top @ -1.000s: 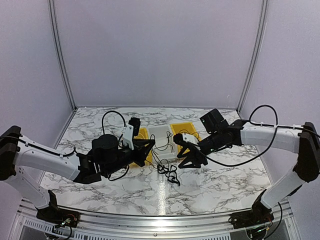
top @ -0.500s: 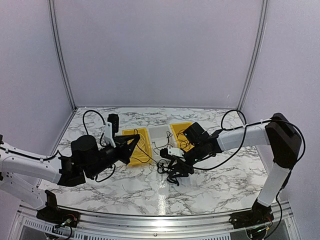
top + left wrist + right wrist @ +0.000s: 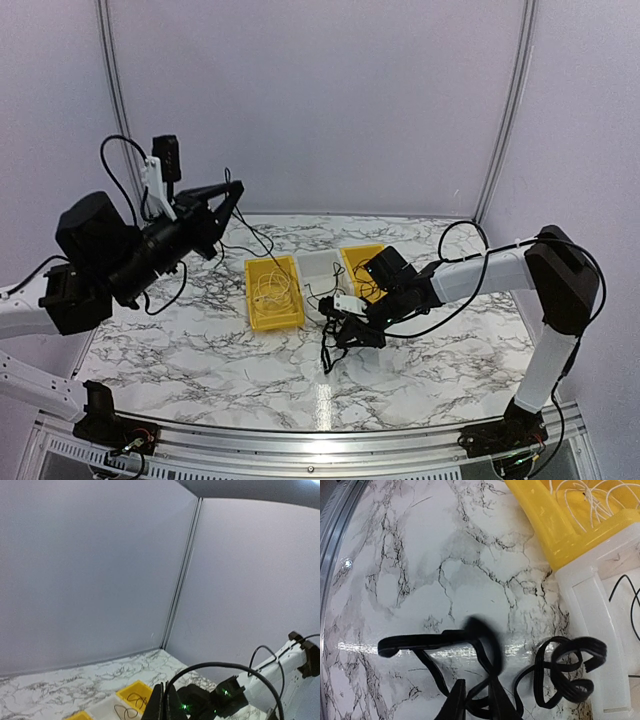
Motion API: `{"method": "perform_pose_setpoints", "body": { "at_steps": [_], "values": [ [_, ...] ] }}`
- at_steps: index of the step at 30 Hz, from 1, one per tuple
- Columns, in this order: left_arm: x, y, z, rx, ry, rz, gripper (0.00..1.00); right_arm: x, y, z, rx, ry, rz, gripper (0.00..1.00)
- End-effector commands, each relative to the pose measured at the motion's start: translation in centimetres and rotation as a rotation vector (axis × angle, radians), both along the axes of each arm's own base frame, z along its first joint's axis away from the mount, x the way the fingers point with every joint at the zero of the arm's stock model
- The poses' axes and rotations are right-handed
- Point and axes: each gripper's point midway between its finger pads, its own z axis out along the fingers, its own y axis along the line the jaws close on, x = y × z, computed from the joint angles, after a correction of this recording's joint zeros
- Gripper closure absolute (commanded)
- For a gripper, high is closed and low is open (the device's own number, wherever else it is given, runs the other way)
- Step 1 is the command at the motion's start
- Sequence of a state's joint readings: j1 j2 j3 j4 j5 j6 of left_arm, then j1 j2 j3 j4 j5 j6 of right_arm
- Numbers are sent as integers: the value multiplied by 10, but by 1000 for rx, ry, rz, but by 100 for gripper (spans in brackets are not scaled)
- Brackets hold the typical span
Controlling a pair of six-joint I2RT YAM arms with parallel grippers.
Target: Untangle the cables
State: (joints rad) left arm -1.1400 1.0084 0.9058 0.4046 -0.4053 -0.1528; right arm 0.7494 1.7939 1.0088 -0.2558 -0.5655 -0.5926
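Observation:
My left gripper (image 3: 236,187) is raised high over the table's left side and is shut on a thin black cable (image 3: 258,238) that slants down toward the trays. In the left wrist view the same cable (image 3: 220,665) arcs out from between the closed fingertips (image 3: 161,705). My right gripper (image 3: 336,334) is low on the table at the black tangle of cables (image 3: 328,352). In the right wrist view its jaws (image 3: 476,702) pinch black strands, with a coiled bundle (image 3: 570,672) to the right and a bent loop to the left.
Three trays stand in a row behind the tangle: a yellow tray (image 3: 258,312) holding a pale cable (image 3: 270,290), a white tray (image 3: 318,262), and another yellow tray (image 3: 362,252). In the right wrist view the yellow tray (image 3: 555,535) and white tray (image 3: 590,605) lie close by. The table's metal rail (image 3: 320,440) runs along the front.
My left arm has swung up and to the left, carrying its cable off the table. The right gripper has dropped onto the tangle and closed on its strands.

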Motion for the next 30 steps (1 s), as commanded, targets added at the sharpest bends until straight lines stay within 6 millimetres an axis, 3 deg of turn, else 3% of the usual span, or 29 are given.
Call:
{"method": "perform_pose_setpoints", "body": {
  "at_steps": [1, 5, 9, 12, 17, 23, 26, 30],
  "values": [
    [-9, 21, 63, 53, -110, 38, 100, 2, -5, -6, -25, 36, -28, 85],
    [-10, 24, 93, 85, -147, 47, 100, 4, -9, -4, -23, 58, -40, 87],
    [-5, 15, 92, 110, -143, 57, 100, -2, -17, 6, -27, 68, -24, 88],
    [2, 1, 79, 145, -118, 49, 100, -13, -25, 23, -7, 37, -2, 84],
    [14, -25, 53, 196, -71, 41, 100, -24, -48, 65, 4, -42, 5, 62],
    [31, -65, 6, 277, -11, -7, 100, -2, -86, 126, 98, -185, -139, 50],
    [42, -81, -19, 291, 37, -41, 100, 10, -108, 139, 147, -206, -225, 48],
    [60, -96, -52, 304, 112, -76, 100, 16, -131, 149, 310, -108, -296, 47]
  ]
}}
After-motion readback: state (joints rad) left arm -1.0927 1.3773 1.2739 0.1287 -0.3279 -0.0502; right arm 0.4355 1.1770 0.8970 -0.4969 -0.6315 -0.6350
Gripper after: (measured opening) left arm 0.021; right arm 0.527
